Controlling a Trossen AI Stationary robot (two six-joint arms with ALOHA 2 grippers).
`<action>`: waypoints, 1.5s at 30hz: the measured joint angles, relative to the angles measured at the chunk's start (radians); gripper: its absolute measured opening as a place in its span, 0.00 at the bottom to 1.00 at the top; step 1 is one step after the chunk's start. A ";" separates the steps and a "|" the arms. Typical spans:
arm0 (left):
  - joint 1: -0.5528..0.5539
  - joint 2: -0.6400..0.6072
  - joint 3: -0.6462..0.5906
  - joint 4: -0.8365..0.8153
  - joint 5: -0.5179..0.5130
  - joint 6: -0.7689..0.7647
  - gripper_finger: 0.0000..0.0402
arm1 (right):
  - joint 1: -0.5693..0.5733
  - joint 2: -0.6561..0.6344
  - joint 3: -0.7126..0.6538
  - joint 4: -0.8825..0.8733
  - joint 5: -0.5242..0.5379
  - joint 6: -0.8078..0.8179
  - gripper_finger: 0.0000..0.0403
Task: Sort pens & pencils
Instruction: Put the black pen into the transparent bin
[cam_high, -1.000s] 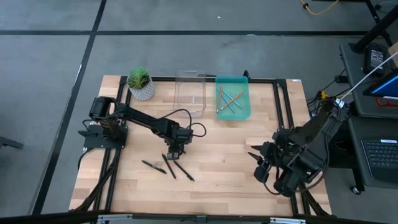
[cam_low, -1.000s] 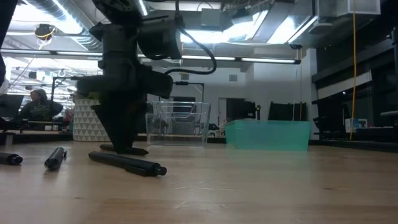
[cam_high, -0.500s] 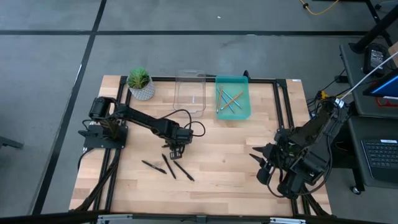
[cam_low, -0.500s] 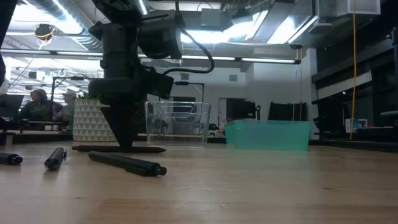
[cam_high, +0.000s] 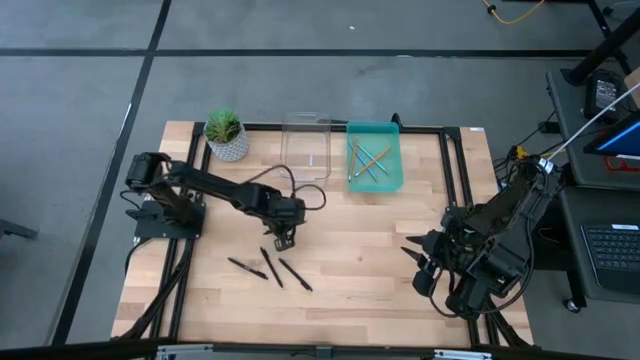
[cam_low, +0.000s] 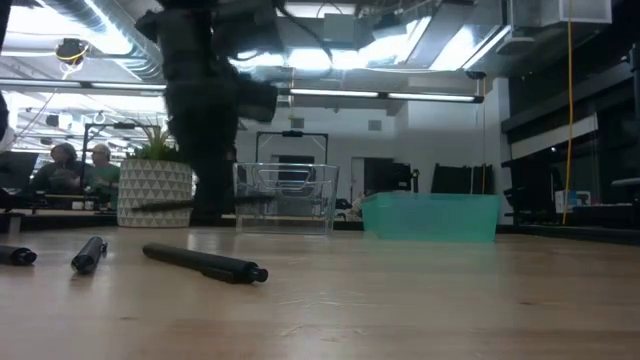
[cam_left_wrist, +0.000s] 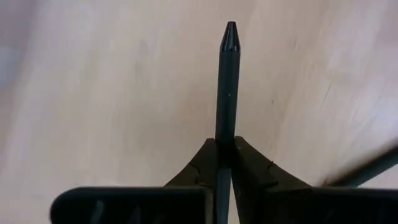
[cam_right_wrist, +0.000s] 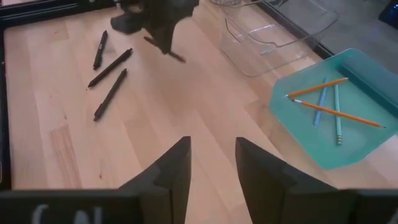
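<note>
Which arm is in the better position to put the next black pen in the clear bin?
The left. Its gripper is shut on a black pen, near the clear bin. The right gripper waits empty at the table's right side.

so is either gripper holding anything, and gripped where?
Left gripper is shut on a black pen, pinched partway along its barrel with the tip sticking out ahead. Right gripper is open and holds nothing.
</note>
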 joint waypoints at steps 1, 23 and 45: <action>0.007 -0.021 0.000 0.005 -0.008 -0.007 0.04 | 0.000 0.000 0.000 0.000 0.000 0.000 0.32; 0.518 -0.007 0.346 0.087 0.035 -0.052 0.04 | 0.000 0.000 0.000 -0.035 -0.001 -0.002 0.32; 0.648 0.182 0.345 0.125 0.072 -0.051 0.05 | 0.007 0.000 0.000 0.000 -0.132 0.006 0.32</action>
